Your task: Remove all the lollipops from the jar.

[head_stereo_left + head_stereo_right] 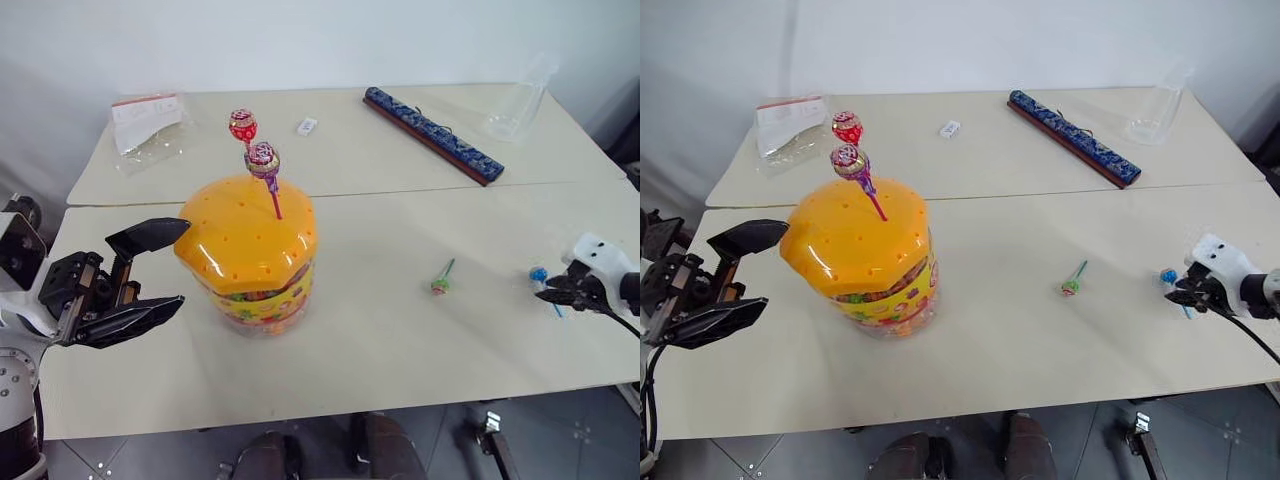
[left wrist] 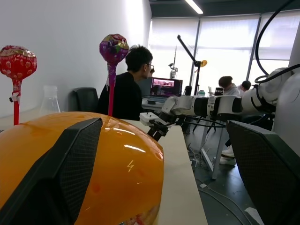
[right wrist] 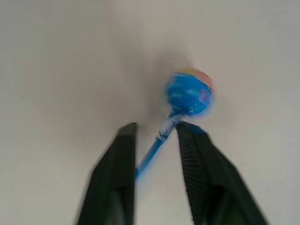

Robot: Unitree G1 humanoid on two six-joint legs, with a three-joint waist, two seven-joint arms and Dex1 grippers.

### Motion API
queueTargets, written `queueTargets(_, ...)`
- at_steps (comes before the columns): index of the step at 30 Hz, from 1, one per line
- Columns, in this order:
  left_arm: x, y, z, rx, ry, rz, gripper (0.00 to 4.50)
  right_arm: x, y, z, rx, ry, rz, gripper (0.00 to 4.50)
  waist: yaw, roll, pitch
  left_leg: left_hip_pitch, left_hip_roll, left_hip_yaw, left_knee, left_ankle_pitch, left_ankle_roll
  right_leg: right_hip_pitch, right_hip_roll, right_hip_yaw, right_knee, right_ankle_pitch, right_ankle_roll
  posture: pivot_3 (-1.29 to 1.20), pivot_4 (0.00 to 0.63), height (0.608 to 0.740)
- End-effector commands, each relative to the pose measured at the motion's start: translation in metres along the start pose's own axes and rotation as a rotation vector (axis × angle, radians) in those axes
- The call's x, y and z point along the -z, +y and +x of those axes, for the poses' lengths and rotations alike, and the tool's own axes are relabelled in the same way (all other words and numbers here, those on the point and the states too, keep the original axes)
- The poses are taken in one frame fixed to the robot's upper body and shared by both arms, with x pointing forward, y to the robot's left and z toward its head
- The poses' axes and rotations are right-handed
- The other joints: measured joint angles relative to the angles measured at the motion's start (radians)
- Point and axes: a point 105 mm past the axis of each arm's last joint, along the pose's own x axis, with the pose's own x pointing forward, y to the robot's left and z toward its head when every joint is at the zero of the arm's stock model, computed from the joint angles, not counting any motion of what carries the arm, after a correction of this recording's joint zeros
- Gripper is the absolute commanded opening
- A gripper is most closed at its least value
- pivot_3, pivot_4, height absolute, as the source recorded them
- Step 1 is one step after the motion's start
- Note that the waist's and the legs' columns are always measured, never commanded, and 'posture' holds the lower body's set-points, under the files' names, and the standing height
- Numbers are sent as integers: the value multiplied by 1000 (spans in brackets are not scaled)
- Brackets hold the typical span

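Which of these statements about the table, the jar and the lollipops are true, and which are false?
1. Two lollipops stand in the jar lid. True: the red lollipop and the purple lollipop.
2. The green lollipop is in the jar. False: it lies on the table.
3. The right gripper is a little open above the blue lollipop. True.
4. The left gripper is shut on the jar. False: it is open beside it.
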Motion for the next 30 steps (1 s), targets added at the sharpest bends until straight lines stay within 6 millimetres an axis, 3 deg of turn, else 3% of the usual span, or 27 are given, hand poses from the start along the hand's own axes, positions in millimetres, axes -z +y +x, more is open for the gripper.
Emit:
queueTargets(1,-14,5,-1,-73,-96,52,4500,-84,9,-14,-56,-417,-79,2724,-1,1,1,0,1,0,0,0,0,0,0,0,0,0,0,0,150,740)
queueTargets(2,-16,7,-2,-94,-130,47,4500,-106,21,-19,-125,-528,-85,3032,-1,1,1,0,1,0,0,0,0,0,0,1,0,0,0,0,150,740)
queueTargets(7,-11,12,-18,-204,-199,-7,4500,-194,90,-42,-403,-847,-167,3032,20,2,1,-1,5,-3,0,-1,-2,-2,1,-1,2,0,-1,0,150,740)
queueTargets(8,-7,13,-23,-226,-195,-24,4500,-219,109,-49,-472,-939,-179,3032,22,2,1,-1,6,-4,0,-2,-3,-2,2,-2,2,0,-1,0,150,740)
queueTargets(11,-2,13,-29,-248,-202,-56,4500,-266,142,-59,-568,-1078,-188,3032,22,1,1,-2,5,-4,1,-2,-3,-3,1,-2,2,0,-2,0,150,740)
queueTargets(13,0,12,-29,-241,-206,-73,4500,-284,156,-55,-583,-1089,-200,3032,27,1,1,-3,5,-4,1,-2,-4,-3,0,-3,2,0,-3,0,150,740)
queueTargets(16,2,12,-26,-232,-204,-78,4500,-295,171,-47,-623,-1069,-201,3032,35,-2,-1,-4,3,-6,1,-3,-4,-4,-1,-4,2,0,-3,0,150,740)
queueTargets(22,2,14,-23,-215,-211,-71,4500,-293,199,-45,-752,-1029,-288,3032,36,-3,-2,-6,0,-8,0,-3,-3,-5,1,-13,3,0,-2,0,150,740)
queueTargets(30,2,15,-21,-202,-223,-65,4500,-297,220,-43,-829,-1014,-335,3032,22,-3,-2,-5,3,-6,1,-2,-2,-3,5,-15,3,0,-2,0,150,740)
